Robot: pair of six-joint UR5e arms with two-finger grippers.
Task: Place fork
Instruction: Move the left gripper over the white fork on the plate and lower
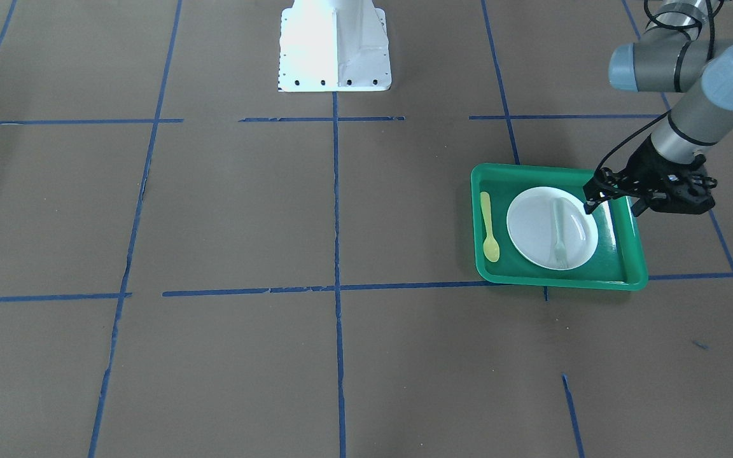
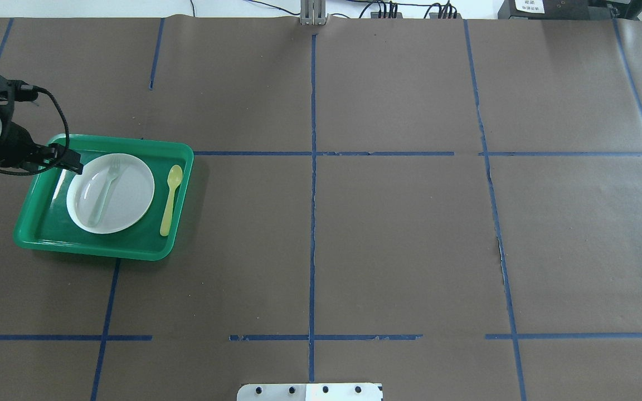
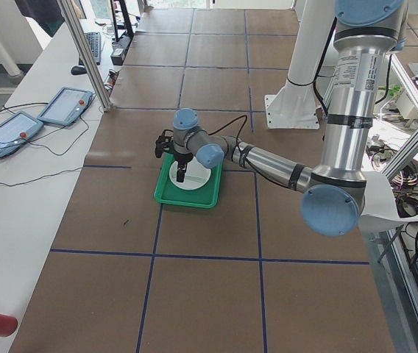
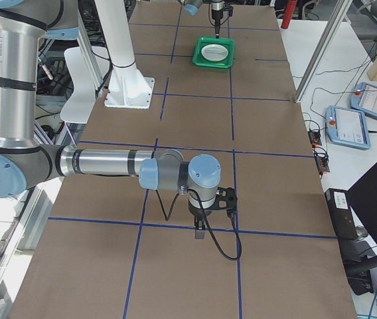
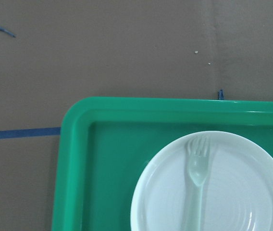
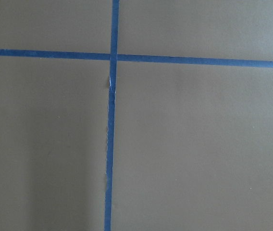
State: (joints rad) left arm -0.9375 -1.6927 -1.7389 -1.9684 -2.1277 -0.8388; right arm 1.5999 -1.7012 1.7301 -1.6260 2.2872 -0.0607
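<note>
The fork [image 2: 103, 192] lies on the plate [image 2: 131, 195]; the left gripper [image 2: 74, 165] hangs empty just beside it. I cannot tell whether it is spread or closed.

pale green fork [image 1: 558, 229], white plate [image 1: 525, 229], green tray [image 1: 611, 245], yellow-green spoon [image 1: 488, 232]

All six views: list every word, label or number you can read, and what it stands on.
Nothing reads clearly.
White label on the dark box, overhead view: too small to read.
Lettering on the left arm's upright tube: blurred.
Tray, plate, fork, spoon: no text.
</note>
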